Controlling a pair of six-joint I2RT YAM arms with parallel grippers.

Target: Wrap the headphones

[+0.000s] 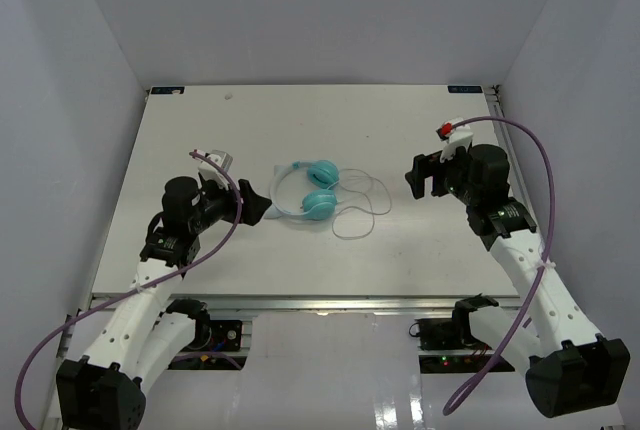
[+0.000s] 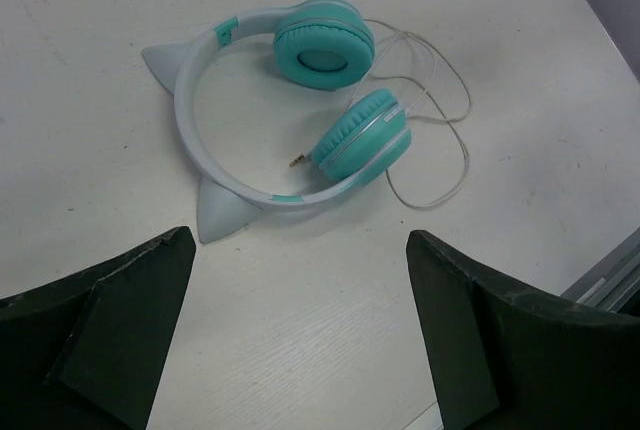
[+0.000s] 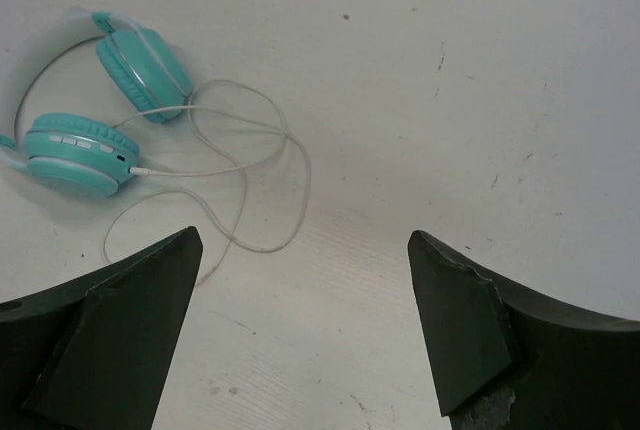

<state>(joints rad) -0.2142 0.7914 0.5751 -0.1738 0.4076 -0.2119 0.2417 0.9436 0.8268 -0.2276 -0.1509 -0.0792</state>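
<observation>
The headphones (image 1: 310, 188) lie flat mid-table: two teal ear cups, a pale headband with cat-ear points, and a thin pale cord (image 1: 360, 212) in loose loops to their right. They also show in the left wrist view (image 2: 300, 100) and the right wrist view (image 3: 85, 130). The cord's plug (image 2: 298, 160) lies beside the nearer cup. My left gripper (image 1: 262, 208) is open and empty, just left of the headband. My right gripper (image 1: 418, 178) is open and empty, right of the cord loops and apart from them.
The white table (image 1: 240, 130) is walled by pale panels on three sides. Its metal front rail (image 1: 300, 302) runs along the near edge. Thick purple cables (image 1: 540, 165) hang off both arms.
</observation>
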